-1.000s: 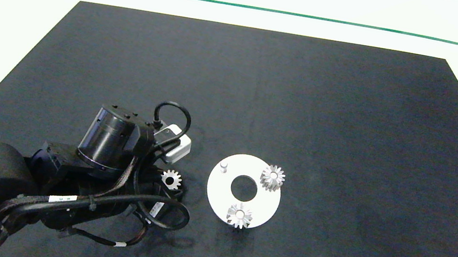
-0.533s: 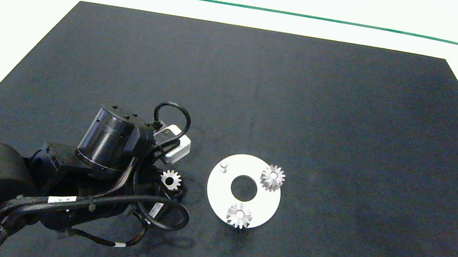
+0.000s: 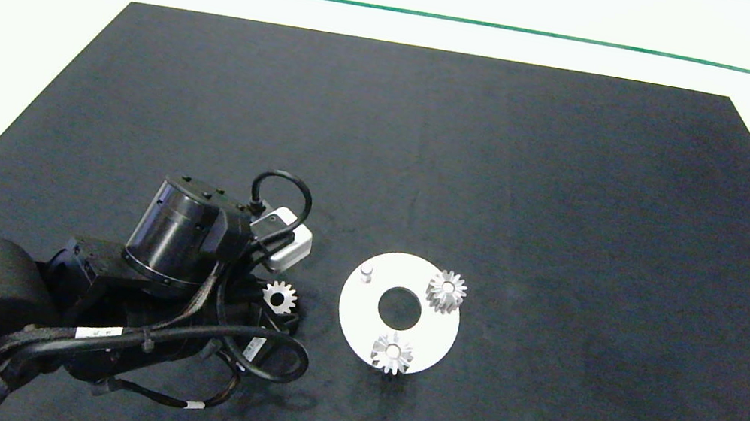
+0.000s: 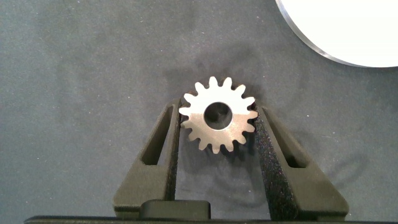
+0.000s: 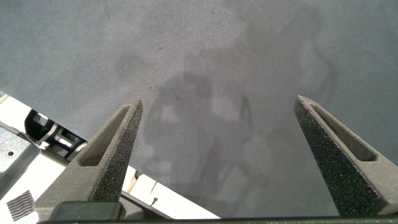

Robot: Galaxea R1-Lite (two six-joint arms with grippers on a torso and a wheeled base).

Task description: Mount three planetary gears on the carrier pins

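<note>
Head view: two planetary gears (image 3: 445, 291) (image 3: 391, 353) already sit on carrier pins of the white carrier disc (image 3: 431, 330), and one pin (image 3: 367, 272) stands bare. The third gear (image 3: 279, 297) lies on the dark counter (image 3: 429, 159) at the tip of the left pincer (image 3: 279, 305), with the disc just beyond it. So two of three are installed and one is left. No containers are present.

Left wrist view: the left pincer (image 4: 217, 134) has its pads closed against the teeth of the spur gear (image 4: 217, 123) on both sides; the gear looks flat on the counter, not lifted.

Right wrist view: the right pincer (image 5: 217, 134) is spread wide over bare counter, holding nothing.
</note>
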